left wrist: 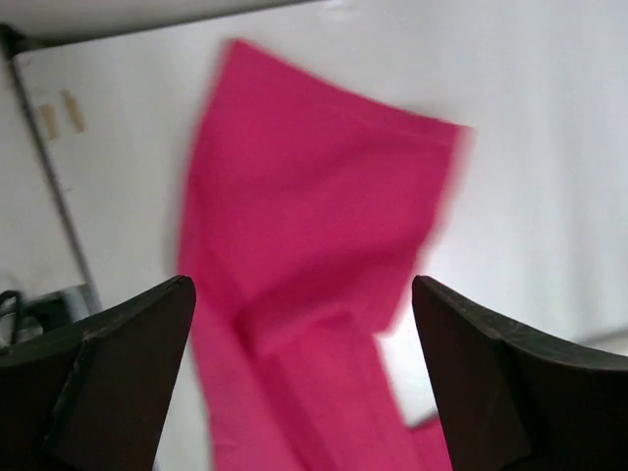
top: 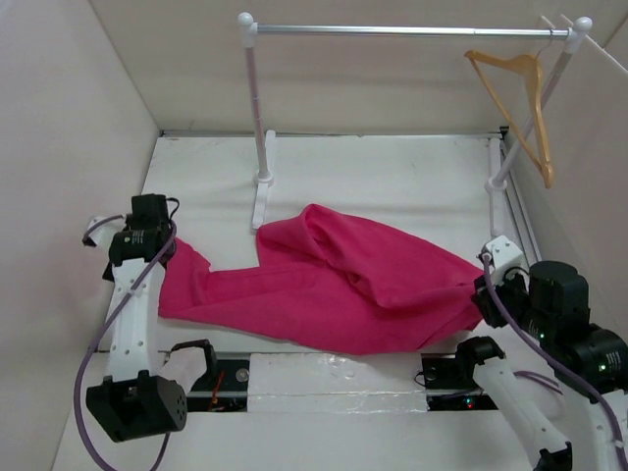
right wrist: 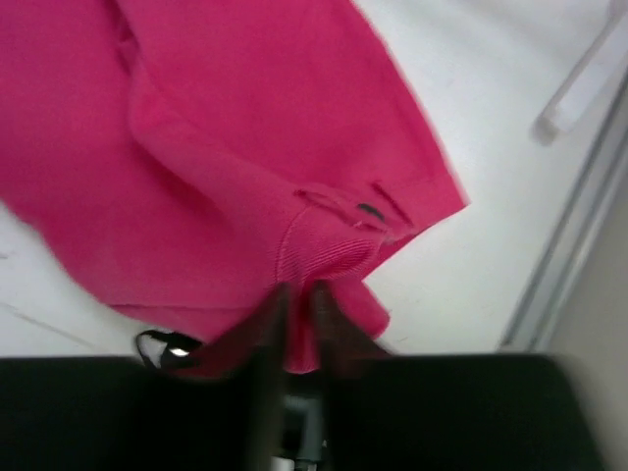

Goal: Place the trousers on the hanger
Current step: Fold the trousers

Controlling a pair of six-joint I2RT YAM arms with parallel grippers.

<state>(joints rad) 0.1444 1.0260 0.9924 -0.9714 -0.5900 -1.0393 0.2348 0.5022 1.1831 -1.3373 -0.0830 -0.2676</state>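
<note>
The magenta-pink trousers (top: pixel 334 280) lie crumpled across the white table, waist to the right and leg ends to the left. My left gripper (top: pixel 167 251) hangs just over the leg ends; in its wrist view the gripper (left wrist: pixel 302 285) is open wide, with the trousers (left wrist: pixel 314 196) lying below and nothing between the fingers. My right gripper (top: pixel 483 290) is at the waist end. In the right wrist view the gripper (right wrist: pixel 299 289) is nearly shut, pinching a ribbed fold of the trousers (right wrist: pixel 216 147) near the dark button (right wrist: pixel 370 210). The tan wooden hanger (top: pixel 520 98) hangs from the rail at the back right.
A silver rail (top: pixel 392 30) on two white posts (top: pixel 257 108) spans the back of the table. White walls close in the left, the back and the right. A taped strip (top: pixel 334 381) and the arm bases run along the near edge.
</note>
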